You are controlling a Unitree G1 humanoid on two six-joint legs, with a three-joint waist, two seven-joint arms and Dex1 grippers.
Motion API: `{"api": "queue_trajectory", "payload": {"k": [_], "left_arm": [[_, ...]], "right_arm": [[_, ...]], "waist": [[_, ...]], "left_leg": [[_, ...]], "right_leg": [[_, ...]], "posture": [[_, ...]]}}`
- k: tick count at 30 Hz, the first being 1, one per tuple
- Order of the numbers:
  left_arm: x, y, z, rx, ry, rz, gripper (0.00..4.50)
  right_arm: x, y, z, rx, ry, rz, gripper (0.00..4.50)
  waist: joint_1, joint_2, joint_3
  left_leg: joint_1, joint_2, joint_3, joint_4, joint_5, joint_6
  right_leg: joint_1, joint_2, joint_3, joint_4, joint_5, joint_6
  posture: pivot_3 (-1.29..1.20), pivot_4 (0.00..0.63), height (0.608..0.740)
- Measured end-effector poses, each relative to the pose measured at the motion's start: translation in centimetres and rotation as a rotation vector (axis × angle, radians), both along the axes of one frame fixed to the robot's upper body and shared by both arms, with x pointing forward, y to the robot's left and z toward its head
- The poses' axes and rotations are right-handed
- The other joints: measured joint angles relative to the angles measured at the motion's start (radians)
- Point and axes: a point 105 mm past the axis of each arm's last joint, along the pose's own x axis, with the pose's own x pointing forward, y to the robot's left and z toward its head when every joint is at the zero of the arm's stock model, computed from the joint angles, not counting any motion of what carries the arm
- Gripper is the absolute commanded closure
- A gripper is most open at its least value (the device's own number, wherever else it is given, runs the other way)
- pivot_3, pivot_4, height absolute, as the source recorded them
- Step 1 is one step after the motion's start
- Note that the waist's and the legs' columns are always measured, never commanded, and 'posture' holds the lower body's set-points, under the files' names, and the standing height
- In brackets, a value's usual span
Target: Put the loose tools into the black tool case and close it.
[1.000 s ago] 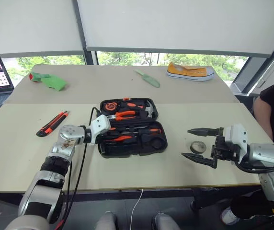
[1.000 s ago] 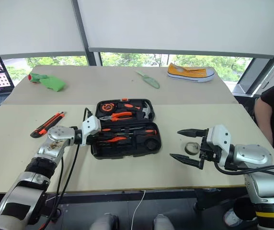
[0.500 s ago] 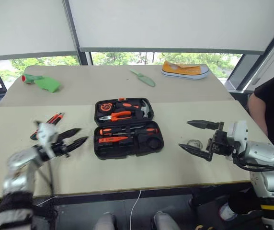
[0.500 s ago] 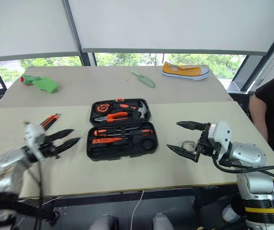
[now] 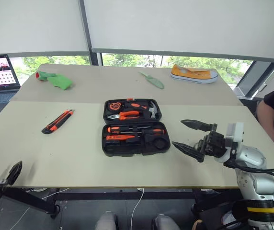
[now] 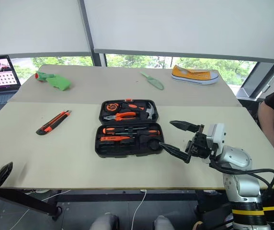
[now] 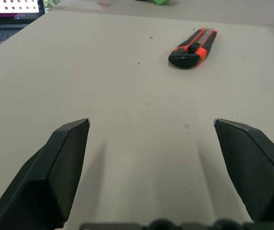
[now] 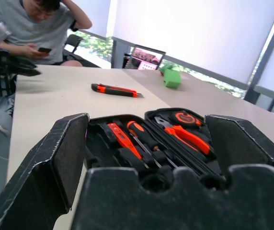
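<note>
The black tool case [image 5: 135,129] lies open at the centre of the frame on the counter [image 5: 79,153], with two screwdrivers [image 5: 134,130] already seated in its near half beside the pliers [image 5: 125,115] in the lid. The orange-and-black utility knife [image 5: 57,121] lies loose well to the left of the case. The right end effector [image 5: 191,137] hovers spread and empty just right of the case, and the left end effector [image 5: 2,173] sits spread and empty at the lower left corner, so the step in hand looks like fetching the knife; next, the left arm must reach to it and pinch across its body.
</note>
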Motion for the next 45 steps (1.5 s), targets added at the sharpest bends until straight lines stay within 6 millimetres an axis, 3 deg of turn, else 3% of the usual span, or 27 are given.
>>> {"api": "queue_trajectory", "payload": {"k": [6, 13, 16, 22, 23, 24, 30, 33, 37, 41, 43, 45], "left_arm": [[9.9, -3.9, 4.2, 0.023, 0.073, -0.14, 0.05], [15.6, -4.3, 1.7, 0.007, 0.292, -0.114, 0.05], [16.9, -4.1, 1.6, 0.026, 0.334, -0.098, 0.05], [17.3, -3.3, 1.4, 0.051, 0.393, -0.073, 0.05], [17.2, -3.4, 1.0, 0.052, 0.42, -0.089, 0.57], [17.1, -3.4, 0.7, 0.05, 0.436, -0.096, 0.72], [17.4, -4.2, 0.6, 0.062, 0.425, -0.148, 2.69], [17.8, -5.2, 0.7, 0.053, 0.355, -0.213, 2.72], [18.0, -8.3, 3.7, 0.081, 0.095, -0.48, 2.72], [14.6, -14.5, 7.6, 0.201, -0.132, -1.011, 2.72], [12.9, -17.3, 7.4, 0.272, -0.115, -1.208, 2.72], [11.1, -19.8, 6.1, 0.37, -0.04, -1.382, 2.72]], "right_arm": [[0.2, 1.2, 0.5, -0.029, -0.028, 0.046, 0.0], [0.2, 1.2, 0.5, -0.047, -0.034, 0.032, 0.0], [0.1, 0.9, 0.4, -0.066, -0.036, 0.017, 0.0], [-0.4, -0.1, 0.5, -0.075, -0.042, -0.044, 0.0], [-0.5, -0.2, 0.4, -0.074, -0.039, -0.051, 0.0], [-0.6, -0.2, 0.3, -0.074, -0.038, -0.051, 0.0], [-0.8, -0.1, 0.5, -0.079, -0.049, -0.059, 0.0], [-0.8, -0.1, 0.5, -0.08, -0.049, -0.062, 0.0], [-0.9, -0.6, 0.6, -0.105, -0.05, -0.067, 0.0], [-1.7, -1.7, -0.3, -0.158, -0.001, -0.048, 0.0], [-1.8, -2.1, -0.3, -0.159, 0.01, -0.045, 0.0], [-1.7, -2.6, 0.0, -0.167, 0.011, -0.053, 0.0]], "waist": [[-0.003, -0.001, 0.0], [-0.027, -0.004, 0.001], [-0.026, -0.004, 0.001], [-0.023, -0.006, 0.002], [-0.023, -0.006, 0.002], [-0.022, -0.006, 0.002], [-0.019, -0.006, 0.002], [-0.012, -0.007, 0.003], [-0.004, -0.009, 0.004], [-0.002, -0.008, 0.004], [-0.004, -0.008, 0.004], [-0.006, -0.007, 0.003]], "left_leg": [[-0.001, -0.001, 0.0, 0.0, 0.004, 0.003], [-0.006, -0.001, -0.003, -0.005, 0.006, 0.007], [-0.007, -0.001, -0.002, -0.005, 0.006, 0.007], [-0.007, -0.001, -0.002, -0.005, 0.006, 0.007], [-0.007, -0.001, -0.002, -0.005, 0.006, 0.007], [-0.007, -0.001, -0.002, -0.005, 0.006, 0.006], [-0.006, -0.001, -0.002, -0.003, 0.006, 0.006], [-0.007, -0.001, -0.002, -0.003, 0.006, 0.006], [-0.008, -0.001, -0.002, -0.002, 0.006, 0.006], [-0.008, -0.001, -0.001, -0.002, 0.006, 0.006], [-0.008, -0.001, -0.002, -0.001, 0.006, 0.007], [-0.006, -0.001, -0.002, 0.0, 0.006, 0.007]], "right_leg": [[0.004, 0.002, 0.001, 0.0, 0.005, 0.007], [-0.002, 0.006, 0.001, 0.001, 0.003, 0.006], [-0.002, 0.005, 0.001, 0.0, 0.002, 0.007], [-0.002, 0.005, 0.001, 0.0, 0.002, 0.007], [-0.002, 0.005, 0.001, 0.001, 0.002, 0.007], [-0.002, 0.005, 0.001, 0.001, 0.002, 0.007], [-0.001, 0.004, 0.001, 0.001, 0.002, 0.007], [-0.001, 0.004, 0.0, 0.001, 0.003, 0.007], [-0.002, 0.004, 0.0, 0.0, 0.003, 0.007], [-0.001, 0.003, 0.001, 0.0, 0.003, 0.007], [-0.001, 0.004, 0.001, 0.001, 0.003, 0.007], [0.0, 0.004, 0.002, 0.002, 0.003, 0.007]], "posture": [[0.0, 0.15, 0.74], [0.0, 0.15, 0.74], [0.0, 0.15, 0.74], [0.0, 0.15, 0.74], [0.0, 0.15, 0.74], [0.0, 0.15, 0.74], [0.0, 0.15, 0.74], [0.0, 0.15, 0.74], [0.0, 0.15, 0.74], [0.0, 0.15, 0.74], [0.0, 0.15, 0.74], [0.0, 0.15, 0.74]]}}
